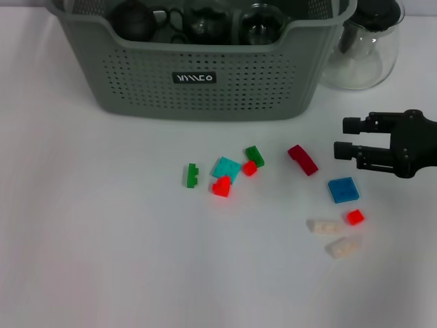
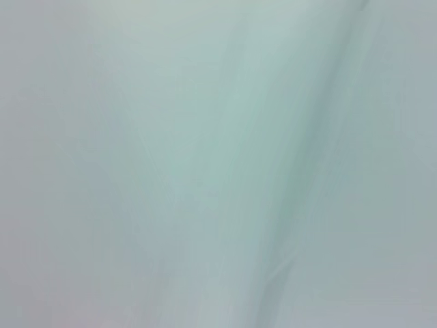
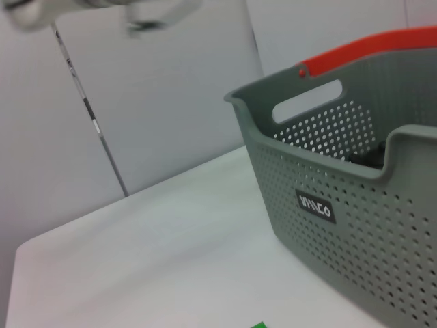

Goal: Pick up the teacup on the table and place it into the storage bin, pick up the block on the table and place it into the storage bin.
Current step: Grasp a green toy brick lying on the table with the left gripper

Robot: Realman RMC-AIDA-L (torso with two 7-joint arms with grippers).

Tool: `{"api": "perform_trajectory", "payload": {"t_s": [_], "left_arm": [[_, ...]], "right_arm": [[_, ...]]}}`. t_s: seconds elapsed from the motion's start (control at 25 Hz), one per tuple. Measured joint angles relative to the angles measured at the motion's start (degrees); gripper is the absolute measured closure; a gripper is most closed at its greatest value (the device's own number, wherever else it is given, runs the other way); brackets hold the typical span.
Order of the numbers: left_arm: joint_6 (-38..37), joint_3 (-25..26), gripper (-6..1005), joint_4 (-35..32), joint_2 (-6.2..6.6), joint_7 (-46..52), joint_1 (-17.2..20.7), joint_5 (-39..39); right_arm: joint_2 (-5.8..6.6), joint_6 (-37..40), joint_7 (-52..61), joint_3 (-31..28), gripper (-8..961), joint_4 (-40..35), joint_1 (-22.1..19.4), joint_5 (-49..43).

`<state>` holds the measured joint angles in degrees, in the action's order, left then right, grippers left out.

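Blocks (image 1: 301, 159) scattered — before storage bin (image 1: 205, 102)

Robot test bench, plain white table (image 1: 82, 260), bare pale wall panels (image 3: 171, 89), staged blocks and teaware

Grey-green perforated storage bin (image 1: 205, 96); red, green, blue, white blocks (image 1: 225, 176).

bright, even light; left wrist view a featureless blur.
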<state>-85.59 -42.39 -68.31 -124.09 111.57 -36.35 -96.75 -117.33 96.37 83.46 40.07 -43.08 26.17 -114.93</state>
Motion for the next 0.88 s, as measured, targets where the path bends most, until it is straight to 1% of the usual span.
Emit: {"api": "perform_trajectory", "payload": {"t_s": [0.04,0.08,0.12,0.16,0.2,0.28,0.32,0.4,0.48,0.56,0.68,0.8,0.88], "left_arm": [[-5.4,3.3,430,0.9,0.11,-1.9,0.7,3.5],[-9.2,5.5,430,1.6,0.18,-3.1,1.1,5.6],[-14.4,8.6,429,2.6,0.35,-4.7,1.9,7.8],[-18.6,11.0,429,3.3,0.49,-6.4,2.8,8.7],[-22.0,12.6,429,3.7,0.50,-7.9,3.8,8.7],[-25.4,14.2,428,4.0,0.26,-12.5,6.8,4.6],[-25.7,14.3,428,4.1,-0.04,-14.4,8.0,2.1],[-25.6,14.1,428,5.5,-0.53,-20.7,10.1,-6.8],[-25.0,13.9,427,8.6,-0.67,-26.7,11.1,-14.7],[-24.0,14.2,427,12.9,-0.68,-31.3,11.4,-19.9],[-20.3,15.0,426,19.3,-0.69,-37.5,11.3,-24.1],[-14.5,15.1,425,24.5,-0.69,-42.0,11.4,-25.2],[-10.8,15.0,424,28.8,-0.55,-48.5,11.8,-25.8]], "right_arm": [[0.00,0.0,0.0,-0.1,358,0.0,0.1,0.0],[-0.01,0.0,0.0,-0.1,358,0.0,0.1,0.0],[-0.01,0.0,0.0,-0.1,358,0.0,0.2,0.0],[-0.01,0.1,0.0,-0.1,358,0.0,0.2,0.1],[-0.01,0.1,0.0,-0.1,358,0.0,0.2,0.1],[0.00,0.0,0.0,-0.1,357,0.0,0.2,0.1],[-0.01,0.0,0.0,-0.1,357,0.0,0.2,0.1],[0.00,0.0,0.1,-0.1,357,0.0,0.3,0.1],[0.02,0.0,0.5,-0.2,357,0.0,0.4,0.2],[0.16,0.0,1.4,-0.5,357,0.0,0.5,0.2],[0.48,0.1,2.3,-0.8,357,0.0,0.6,0.2],[0.84,0.4,3.5,-0.8,357,0.0,0.7,0.1],[1.10,0.4,4.5,-0.8,357,-0.1,0.8,-0.1]]}}
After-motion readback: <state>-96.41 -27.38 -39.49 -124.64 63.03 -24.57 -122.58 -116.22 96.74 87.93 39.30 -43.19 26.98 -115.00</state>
